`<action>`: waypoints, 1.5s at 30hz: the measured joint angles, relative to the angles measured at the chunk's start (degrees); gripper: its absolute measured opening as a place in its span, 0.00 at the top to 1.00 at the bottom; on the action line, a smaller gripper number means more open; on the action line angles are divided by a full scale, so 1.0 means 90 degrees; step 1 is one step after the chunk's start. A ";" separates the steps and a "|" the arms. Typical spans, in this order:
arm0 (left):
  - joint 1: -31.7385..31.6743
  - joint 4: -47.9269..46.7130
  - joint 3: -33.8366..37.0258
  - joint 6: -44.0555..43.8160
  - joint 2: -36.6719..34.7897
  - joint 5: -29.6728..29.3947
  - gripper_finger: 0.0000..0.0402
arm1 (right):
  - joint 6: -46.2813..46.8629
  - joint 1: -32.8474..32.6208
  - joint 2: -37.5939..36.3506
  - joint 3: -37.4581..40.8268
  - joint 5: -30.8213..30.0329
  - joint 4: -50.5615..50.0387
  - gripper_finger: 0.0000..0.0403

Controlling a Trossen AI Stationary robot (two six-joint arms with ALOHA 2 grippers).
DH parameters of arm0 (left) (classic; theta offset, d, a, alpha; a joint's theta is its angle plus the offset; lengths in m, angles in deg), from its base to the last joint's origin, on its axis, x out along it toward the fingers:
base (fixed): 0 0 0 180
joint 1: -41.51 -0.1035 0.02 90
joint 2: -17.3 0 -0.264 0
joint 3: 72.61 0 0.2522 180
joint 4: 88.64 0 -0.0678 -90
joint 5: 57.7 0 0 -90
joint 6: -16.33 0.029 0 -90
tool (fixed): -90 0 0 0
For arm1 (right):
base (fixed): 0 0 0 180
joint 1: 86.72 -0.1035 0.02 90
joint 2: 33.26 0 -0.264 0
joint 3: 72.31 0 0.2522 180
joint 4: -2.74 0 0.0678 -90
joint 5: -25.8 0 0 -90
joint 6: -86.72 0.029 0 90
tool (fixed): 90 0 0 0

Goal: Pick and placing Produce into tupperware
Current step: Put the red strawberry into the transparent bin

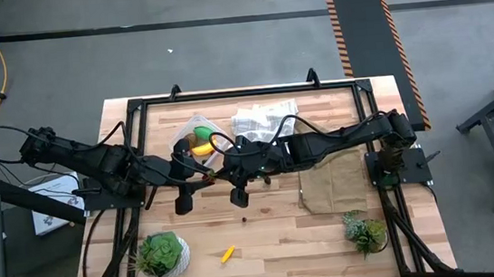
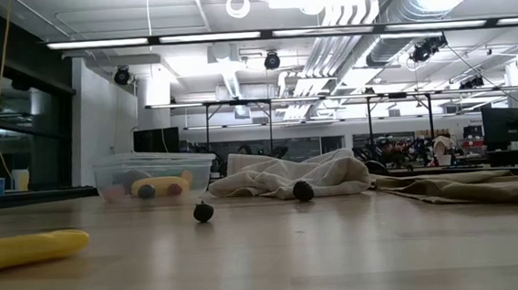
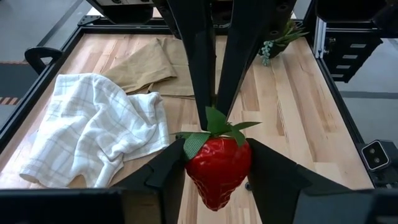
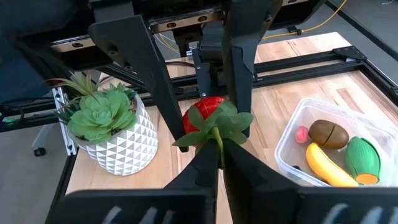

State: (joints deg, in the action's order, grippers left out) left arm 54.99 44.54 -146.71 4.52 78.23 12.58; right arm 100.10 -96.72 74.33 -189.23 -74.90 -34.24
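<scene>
A red toy strawberry (image 3: 217, 165) with a green leaf crown (image 3: 214, 127) is held between my two grippers, above the table's middle (image 1: 210, 174). My left gripper (image 3: 217, 171) is shut on its red body. My right gripper (image 4: 219, 155) meets it from the opposite side, shut on the leaves. The clear tupperware (image 4: 292, 152) stands near the far edge (image 1: 197, 139) and holds a brown kiwi (image 4: 328, 132), a yellow banana piece (image 4: 323, 165) and a green oval (image 4: 362, 158). Another yellow piece (image 1: 228, 253) and dark berries (image 2: 203, 212) lie on the table. My left gripper pinches the strawberry's red body (image 3: 196, 168) between its two fingers, one on each flank, coming level from the table's left. The strawberry is lifted clear of the table. My right gripper pinches the green leaf crown (image 4: 217, 127) at the strawberry's top between its shut fingers (image 3: 205, 93), coming from the table's right. The red body sits beyond its fingertips.
A white checked cloth (image 1: 263, 116) lies bunched by the far edge, and a tan cloth (image 1: 333, 185) on the right. Two potted plants stand near the front: one left (image 1: 161, 254), one right (image 1: 365, 232). A yellow piece lies between them.
</scene>
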 joint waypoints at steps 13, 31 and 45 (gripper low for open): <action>0.0002 -0.0005 0.0000 0.0000 0.0000 -0.0021 0.65 | 0.0118 0.0028 0.0000 0.0000 -0.0002 -0.0007 0.75; -0.0314 -0.0735 0.0002 -0.0228 -0.0002 -0.0234 0.65 | 0.0520 -0.0009 0.0000 0.0002 0.0277 -0.2525 0.63; -0.3317 -0.1029 0.0002 0.0294 -0.0005 0.1782 0.65 | 0.1069 -0.0434 0.0001 0.0893 0.0150 -0.2851 0.63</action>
State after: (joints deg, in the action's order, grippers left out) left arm 25.13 35.29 -146.68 7.17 78.18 28.61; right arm 109.73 -100.63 74.34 -181.19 -73.54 -59.90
